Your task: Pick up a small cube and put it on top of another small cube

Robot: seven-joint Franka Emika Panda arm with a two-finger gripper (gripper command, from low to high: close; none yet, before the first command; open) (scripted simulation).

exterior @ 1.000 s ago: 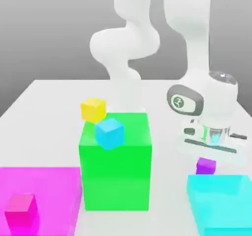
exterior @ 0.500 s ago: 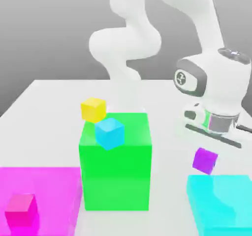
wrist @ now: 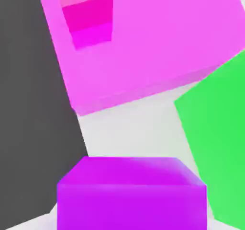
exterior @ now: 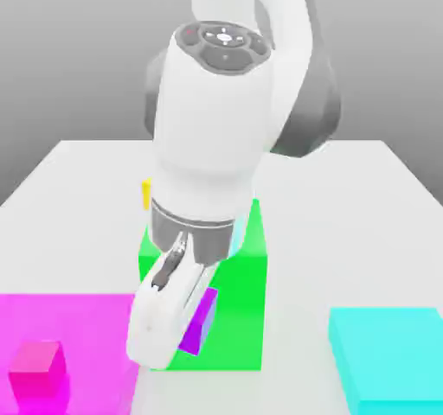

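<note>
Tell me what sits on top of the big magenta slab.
A small pink cube sits on the slab, near its front corner at the exterior view's left. The gripper, shut on the purple cube, covers the slab's right edge there.

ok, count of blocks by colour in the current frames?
purple cube: 1
magenta-pink cube: 1
magenta slab: 1
green block: 1
cyan slab: 1
yellow cube: 1, mostly hidden by the arm
light-blue cube: 1, behind the arm
Total: 7
</note>
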